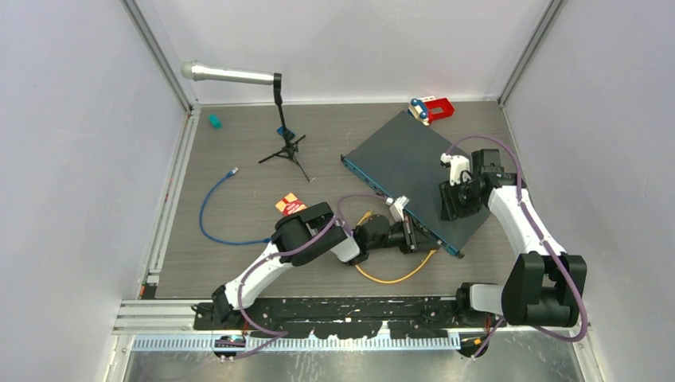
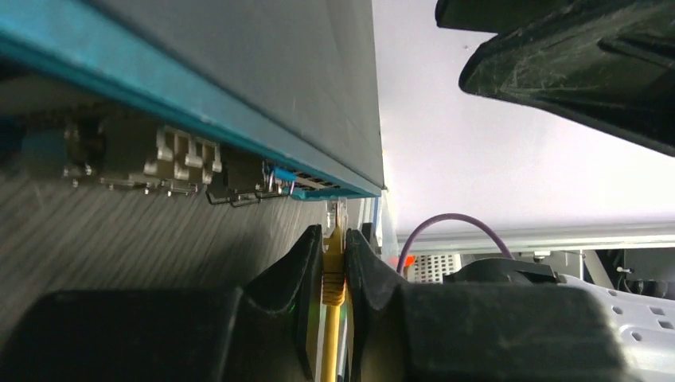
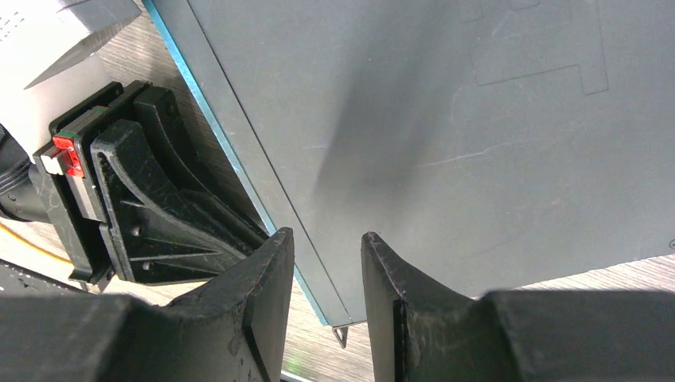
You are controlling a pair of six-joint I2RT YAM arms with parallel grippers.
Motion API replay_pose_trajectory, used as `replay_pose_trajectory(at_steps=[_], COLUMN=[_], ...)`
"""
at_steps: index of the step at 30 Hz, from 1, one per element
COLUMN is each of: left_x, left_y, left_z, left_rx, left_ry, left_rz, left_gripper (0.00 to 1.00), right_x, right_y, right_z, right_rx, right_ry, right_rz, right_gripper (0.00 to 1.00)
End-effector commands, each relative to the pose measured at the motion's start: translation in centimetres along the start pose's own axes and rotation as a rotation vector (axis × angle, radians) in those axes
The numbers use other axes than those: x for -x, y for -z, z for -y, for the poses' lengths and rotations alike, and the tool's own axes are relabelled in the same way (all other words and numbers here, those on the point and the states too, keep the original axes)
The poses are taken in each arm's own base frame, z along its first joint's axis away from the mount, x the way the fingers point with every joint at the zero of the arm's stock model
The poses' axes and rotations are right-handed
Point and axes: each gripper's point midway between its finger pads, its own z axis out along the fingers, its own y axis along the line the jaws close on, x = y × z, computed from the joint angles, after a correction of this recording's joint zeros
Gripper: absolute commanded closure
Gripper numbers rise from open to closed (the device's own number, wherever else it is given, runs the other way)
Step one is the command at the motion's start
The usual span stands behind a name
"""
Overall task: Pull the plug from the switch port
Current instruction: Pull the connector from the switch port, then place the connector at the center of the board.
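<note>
The switch [image 1: 406,159] is a flat dark grey box lying at an angle right of centre. Its blue front edge [image 2: 159,103] carries a row of ports. My left gripper [image 2: 334,232] is shut on the yellow plug [image 2: 333,267], low at that front edge near the switch's near corner. The plug's clear tip points at the blue edge; I cannot tell whether it sits in a port. Its yellow cable [image 1: 398,277] loops toward the arm bases. My right gripper [image 3: 326,239] rests over the switch's top [image 3: 446,119] by the same corner, jaws apart with nothing between them.
A microphone [image 1: 231,74] on a small tripod [image 1: 285,147] stands at the back left. A blue cable [image 1: 219,207] curls on the left. A red and white item [image 1: 432,109] lies behind the switch, an orange card [image 1: 290,204] by my left arm.
</note>
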Motion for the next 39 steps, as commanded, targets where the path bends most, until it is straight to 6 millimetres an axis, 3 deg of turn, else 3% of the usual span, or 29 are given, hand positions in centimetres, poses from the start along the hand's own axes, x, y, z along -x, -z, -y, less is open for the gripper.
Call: replay_pose_trajectory(at_steps=[1, 9, 19, 27, 34, 39], left_x=[-3.4, -2.8, 0.6, 2.3, 3.1, 5.3], left_y=[1.9, 3.0, 7.1, 13.3, 19.9, 25.0], left_z=[-3.3, -0.8, 2.4, 5.6, 8.0, 9.1], left_rx=[0.147, 0.145, 0.185, 0.235, 0.244, 0.295], left_ry=[0.09, -0.051, -0.355, -0.613, -0.909, -1.035], left_rz=[-0.099, -0.221, -0.373, -0.512, -0.676, -0.737], left_gripper=[1.0, 1.0, 1.0, 1.0, 1.0, 1.0], right_x=[0.9, 1.5, 5.3, 7.2, 7.4, 7.5], right_y=[0.8, 2.0, 5.7, 6.7, 6.2, 6.0], right_z=[-0.1, -0.1, -0.9, -1.0, -1.3, -1.4], right_rx=[0.0, -0.019, -0.018, -0.015, 0.003, 0.013], right_ry=[0.037, 0.047, -0.001, -0.023, -0.043, -0.05], right_rz=[0.049, 0.076, 0.192, 0.258, 0.276, 0.291], right_gripper=[0.58, 0.58, 0.58, 0.58, 0.57, 0.57])
